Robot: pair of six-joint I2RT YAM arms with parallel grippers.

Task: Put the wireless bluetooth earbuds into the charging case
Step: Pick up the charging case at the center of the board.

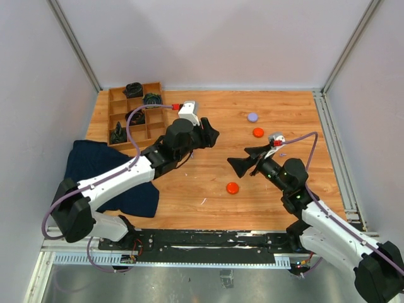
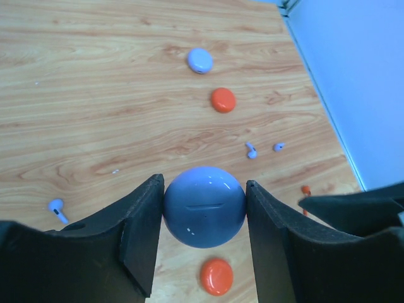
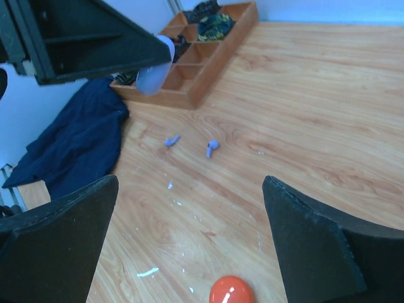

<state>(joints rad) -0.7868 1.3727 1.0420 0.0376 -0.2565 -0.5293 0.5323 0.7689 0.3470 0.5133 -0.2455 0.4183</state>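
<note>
Two lavender earbuds (image 3: 212, 147) loose on wood-grain table (image 1: 208, 107), near each other; left gripper (image 2: 204, 189) clamps round lavender case (image 2: 204, 218); right gripper (image 3: 189, 183) gapes wide, holding nothing; pale walls (image 1: 208, 38) enclose table; dark blue cloth (image 1: 107, 170) at left edge.

bright, even light; faint shadows; small glints on the blue case (image 2: 204, 207); wrist views soft.

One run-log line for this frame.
left gripper: shut on case | right gripper: open, empty | earbuds: loose on table
</note>
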